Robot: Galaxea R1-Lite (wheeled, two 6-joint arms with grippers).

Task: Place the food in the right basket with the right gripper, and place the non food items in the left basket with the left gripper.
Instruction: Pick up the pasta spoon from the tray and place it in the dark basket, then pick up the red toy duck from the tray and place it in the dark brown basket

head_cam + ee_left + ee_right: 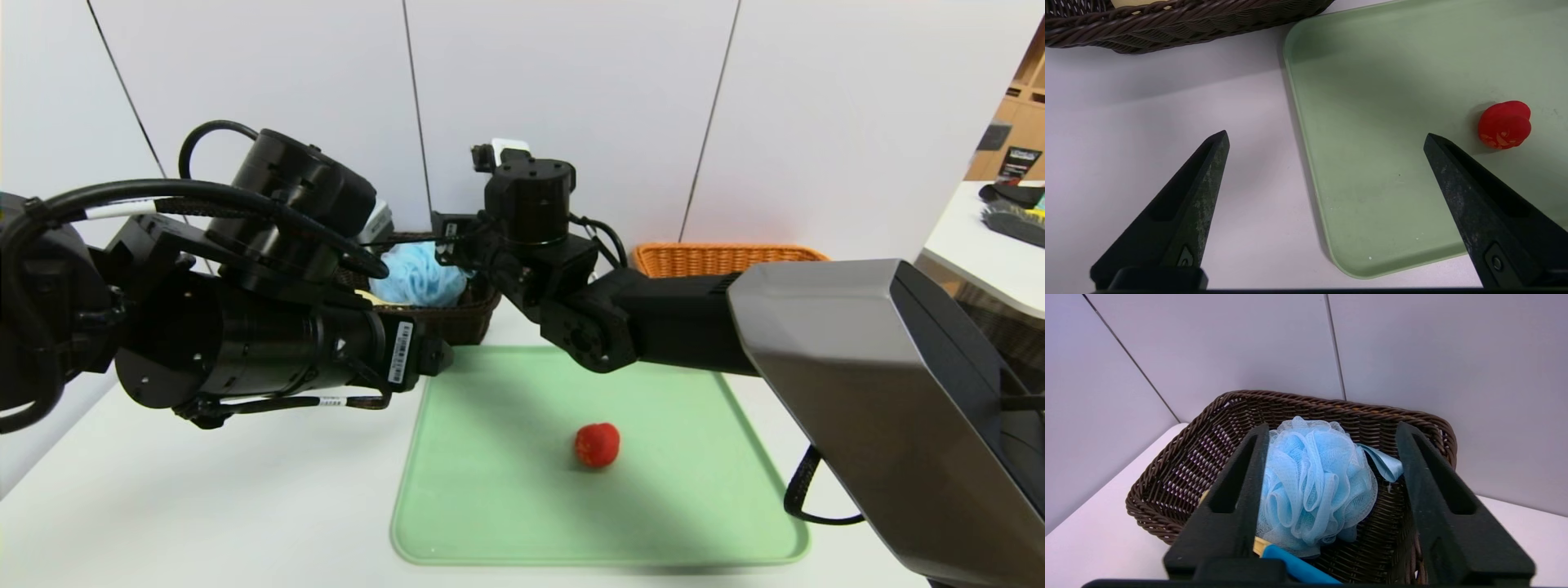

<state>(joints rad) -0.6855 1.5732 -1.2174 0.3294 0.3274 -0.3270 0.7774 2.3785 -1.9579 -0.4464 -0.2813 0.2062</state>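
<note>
The blue puff (1318,486) sits in the dark left basket (1298,398). The right end effector (1333,426) is open above it, holding nothing. The left end effector (1327,132) is wide open and empty too. Next, the right one should fetch the red food (598,445) from the green tray (490,523).

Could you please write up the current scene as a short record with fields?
left gripper: open and holding nothing, above the table and the tray's edge
right gripper: open, at the dark brown basket
dark brown basket: holds a blue mesh puff and a blue and yellow item
orange basket: on the robot's right, contents mostly hidden by the right arm
green tray: carries one red item
red item: on the tray, away from both grippers
task status: red item not yet in a basket
</note>
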